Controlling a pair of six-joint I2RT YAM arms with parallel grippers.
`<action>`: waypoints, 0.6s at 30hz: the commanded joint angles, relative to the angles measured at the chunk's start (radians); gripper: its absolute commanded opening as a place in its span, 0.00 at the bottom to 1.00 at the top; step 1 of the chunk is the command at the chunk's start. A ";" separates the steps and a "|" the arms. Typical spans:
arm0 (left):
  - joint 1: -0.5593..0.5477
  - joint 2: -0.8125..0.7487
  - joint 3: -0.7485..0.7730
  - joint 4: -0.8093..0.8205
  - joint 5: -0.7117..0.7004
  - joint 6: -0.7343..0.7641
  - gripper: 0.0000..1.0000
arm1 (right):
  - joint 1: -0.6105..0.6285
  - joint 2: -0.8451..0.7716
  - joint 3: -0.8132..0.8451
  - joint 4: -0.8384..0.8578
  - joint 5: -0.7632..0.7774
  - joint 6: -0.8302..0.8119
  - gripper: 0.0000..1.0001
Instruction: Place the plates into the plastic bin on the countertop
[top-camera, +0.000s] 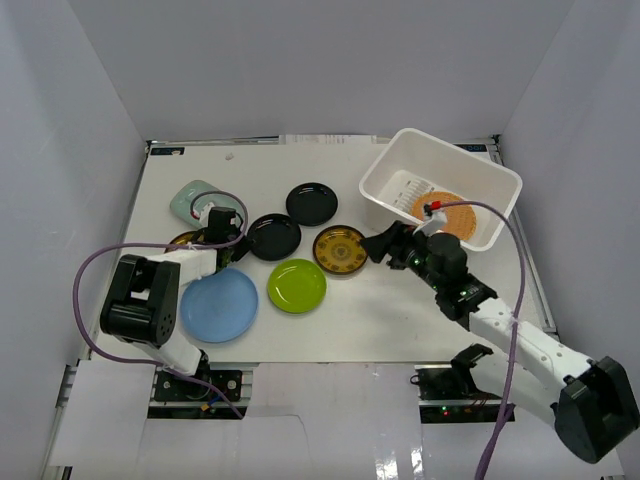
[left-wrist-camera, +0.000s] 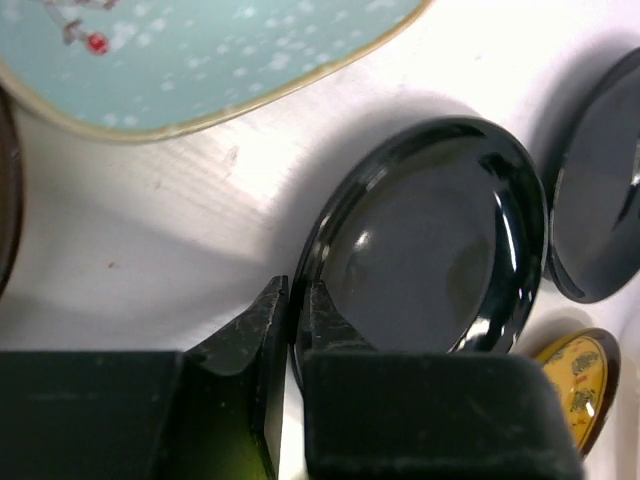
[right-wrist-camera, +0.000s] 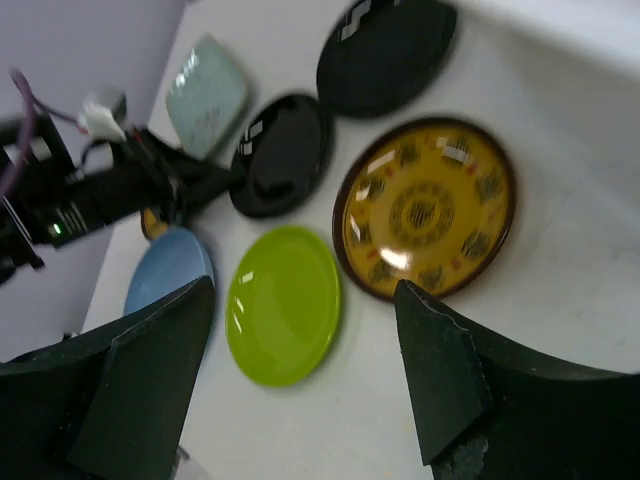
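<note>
white bench (top-camera: 400, 310) holds the black plate (left-wrist-camera: 430, 240), its rim pinched between the left fingers (left-wrist-camera: 250, 335), and the plastic bin (top-camera: 462, 152) lies well to the right, nearer the spread right fingers (right-wrist-camera: 150, 370).

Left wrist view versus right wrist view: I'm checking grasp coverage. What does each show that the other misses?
Only left wrist: clearly, the left gripper closed on the rim of the near black plate. Only right wrist: the lime green plate, the light blue plate, the open right gripper. Both: the near black plate, the far black plate, the mint-green plate, one gold-patterned plate.
</note>
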 joint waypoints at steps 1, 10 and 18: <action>0.006 -0.023 -0.020 0.072 -0.023 -0.005 0.14 | 0.142 0.062 -0.060 0.094 0.086 0.078 0.78; 0.006 -0.114 -0.068 0.087 -0.066 -0.005 0.00 | 0.344 0.354 -0.040 0.187 0.118 0.156 0.75; 0.006 -0.333 -0.128 0.053 -0.049 -0.035 0.00 | 0.395 0.608 0.018 0.278 0.068 0.248 0.67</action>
